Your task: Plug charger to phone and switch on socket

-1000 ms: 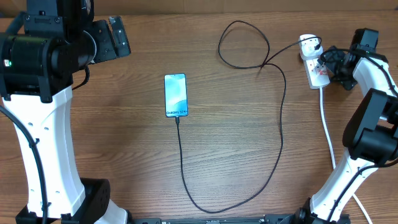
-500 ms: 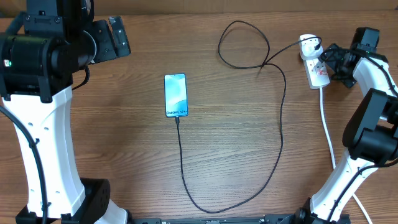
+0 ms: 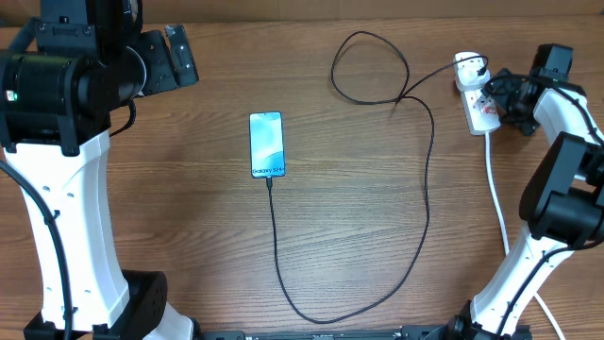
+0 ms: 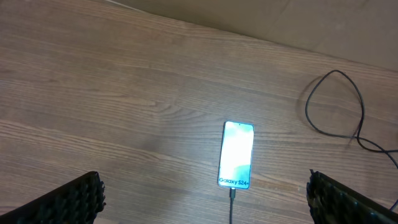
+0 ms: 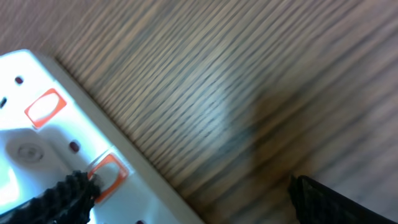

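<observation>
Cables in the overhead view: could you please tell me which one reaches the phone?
The thin black charger, curving round to the phone's bottom edge; the thick white cord leaves the socket and stays far right.

The overhead camera is looking straight down, taking in the whole counter [image 3: 189, 236]. The left wrist camera is hanging well above the counter, facing obliquely forward and down at the phone [image 4: 237, 154], which the overhead view is also showing. The right wrist camera is hovering very close over the socket [image 5: 31, 149], sharing it with the overhead view.
</observation>
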You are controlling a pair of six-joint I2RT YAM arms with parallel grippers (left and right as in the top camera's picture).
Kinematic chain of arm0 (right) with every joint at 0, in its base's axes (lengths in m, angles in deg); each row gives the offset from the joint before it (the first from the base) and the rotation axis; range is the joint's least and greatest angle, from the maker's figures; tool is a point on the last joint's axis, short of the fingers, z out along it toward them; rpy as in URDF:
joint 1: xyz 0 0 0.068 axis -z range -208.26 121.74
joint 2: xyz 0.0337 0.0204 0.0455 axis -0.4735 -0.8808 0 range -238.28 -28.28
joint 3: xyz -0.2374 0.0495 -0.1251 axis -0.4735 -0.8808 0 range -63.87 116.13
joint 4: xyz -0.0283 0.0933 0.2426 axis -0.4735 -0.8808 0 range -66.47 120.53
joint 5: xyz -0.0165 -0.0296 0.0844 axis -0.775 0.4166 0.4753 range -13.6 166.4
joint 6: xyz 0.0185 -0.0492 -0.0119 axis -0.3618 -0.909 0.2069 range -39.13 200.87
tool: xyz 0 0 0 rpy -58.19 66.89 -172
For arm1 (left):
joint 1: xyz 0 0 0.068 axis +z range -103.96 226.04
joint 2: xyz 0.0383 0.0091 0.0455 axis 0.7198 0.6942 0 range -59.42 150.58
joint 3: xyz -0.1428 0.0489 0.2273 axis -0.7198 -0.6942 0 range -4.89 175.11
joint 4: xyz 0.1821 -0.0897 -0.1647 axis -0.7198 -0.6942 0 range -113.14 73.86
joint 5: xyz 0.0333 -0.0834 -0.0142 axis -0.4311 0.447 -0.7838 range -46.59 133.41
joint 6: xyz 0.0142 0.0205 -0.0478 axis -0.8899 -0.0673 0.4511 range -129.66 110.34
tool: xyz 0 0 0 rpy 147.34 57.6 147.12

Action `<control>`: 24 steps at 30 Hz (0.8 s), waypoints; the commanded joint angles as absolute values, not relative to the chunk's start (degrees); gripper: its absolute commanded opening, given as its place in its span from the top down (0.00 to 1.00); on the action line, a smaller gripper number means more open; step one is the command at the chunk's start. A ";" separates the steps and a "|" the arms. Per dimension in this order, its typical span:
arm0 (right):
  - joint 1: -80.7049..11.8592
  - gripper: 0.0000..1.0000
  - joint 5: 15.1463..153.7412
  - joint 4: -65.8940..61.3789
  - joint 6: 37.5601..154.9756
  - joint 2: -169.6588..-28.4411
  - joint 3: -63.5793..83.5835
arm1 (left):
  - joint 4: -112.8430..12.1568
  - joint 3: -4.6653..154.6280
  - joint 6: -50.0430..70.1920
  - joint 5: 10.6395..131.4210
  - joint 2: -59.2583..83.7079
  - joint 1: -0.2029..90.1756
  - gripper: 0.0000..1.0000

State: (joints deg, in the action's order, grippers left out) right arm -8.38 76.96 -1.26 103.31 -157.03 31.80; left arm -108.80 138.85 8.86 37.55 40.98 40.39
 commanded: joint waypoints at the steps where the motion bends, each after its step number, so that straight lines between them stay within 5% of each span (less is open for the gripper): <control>1: -8.34 0.00 77.61 -1.11 102.87 -159.45 32.83 | -108.89 139.52 9.67 37.04 40.67 40.43 0.00; 24: -7.46 0.00 77.53 -1.24 102.91 -156.50 34.14 | -108.89 139.52 9.69 37.04 40.67 40.43 0.00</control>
State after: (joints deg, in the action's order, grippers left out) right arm -8.01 78.95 -1.55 103.31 -157.46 32.35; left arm -108.82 138.85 8.86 37.55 40.98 40.39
